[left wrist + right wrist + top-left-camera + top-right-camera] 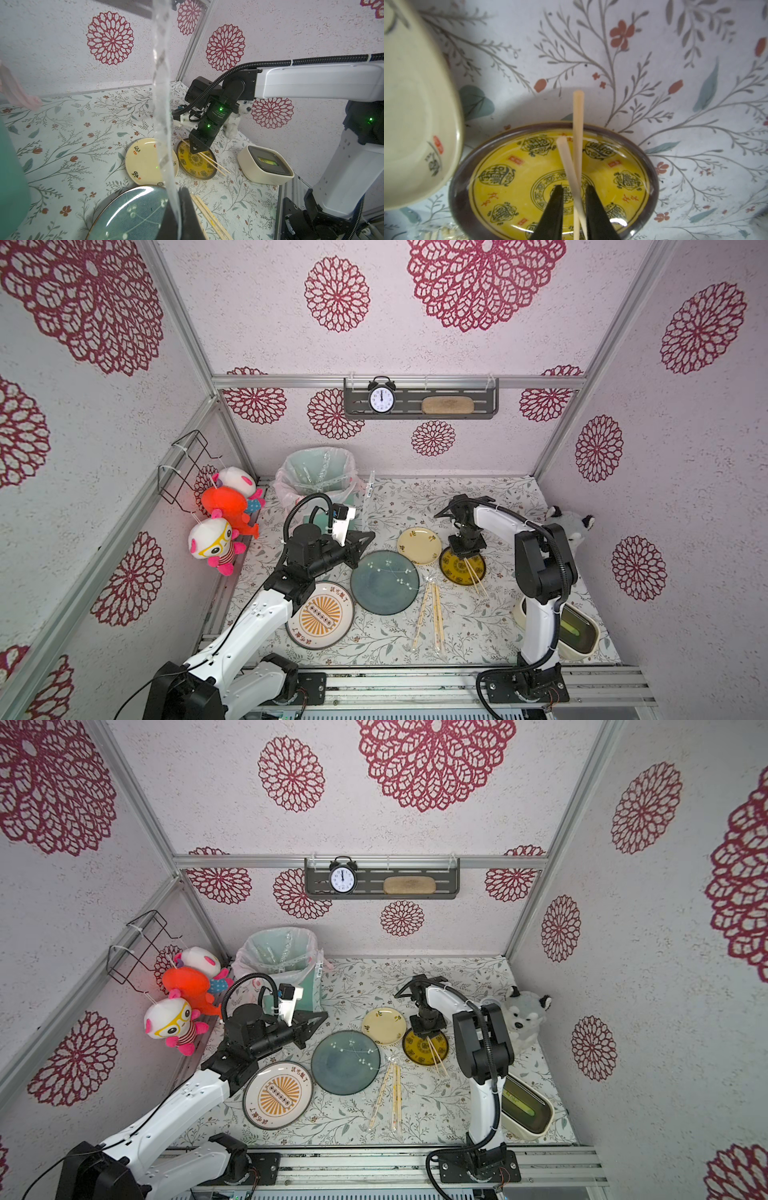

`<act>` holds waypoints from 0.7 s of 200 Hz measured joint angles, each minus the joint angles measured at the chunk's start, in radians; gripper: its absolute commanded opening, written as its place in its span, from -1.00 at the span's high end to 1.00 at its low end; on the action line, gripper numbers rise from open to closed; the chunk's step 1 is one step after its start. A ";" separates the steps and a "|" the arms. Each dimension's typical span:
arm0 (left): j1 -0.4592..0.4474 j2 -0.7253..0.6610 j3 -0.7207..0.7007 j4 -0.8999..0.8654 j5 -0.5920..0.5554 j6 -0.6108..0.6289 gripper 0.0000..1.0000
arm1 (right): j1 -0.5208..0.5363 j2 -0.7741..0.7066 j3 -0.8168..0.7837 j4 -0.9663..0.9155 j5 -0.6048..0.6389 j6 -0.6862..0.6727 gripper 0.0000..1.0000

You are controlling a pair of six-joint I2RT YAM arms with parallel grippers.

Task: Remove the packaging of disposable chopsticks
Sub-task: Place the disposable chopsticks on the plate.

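Clamped shut in the left gripper (181,199), at the lower middle of its wrist frame: one clear sleeve (162,83) of packaging, thin, crinkly and glossy, rising upright as a narrow ribbon to the top edge. In a top view, that clear sleeve (368,502) only a faint glassy strip just left of centre.

Right of centre there, the right gripper (466,553) pointing down over a round yellow plate (451,572) with a dark brown rim and black medallion print. Close up in the right wrist frame, black tapered fingers (554,207) parted a little, not closed on anything. Between them, two bare chopsticks (578,116): slim, round, pale tan, matte, crossed in a narrow X on the glazed plate, one blunt end overhanging the rim above the floral worktop (654,62). At the left edge, a smooth cream plate (415,104).

Lower centre of both top views: wrapped chopsticks (430,614) (392,1094), long and straight in shiny sleeves, flat on the worktop beside a large blue-green glazed plate (384,583).
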 measured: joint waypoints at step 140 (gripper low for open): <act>0.000 -0.006 -0.016 0.007 0.005 0.001 1.00 | -0.041 0.000 -0.018 0.039 0.000 0.008 0.51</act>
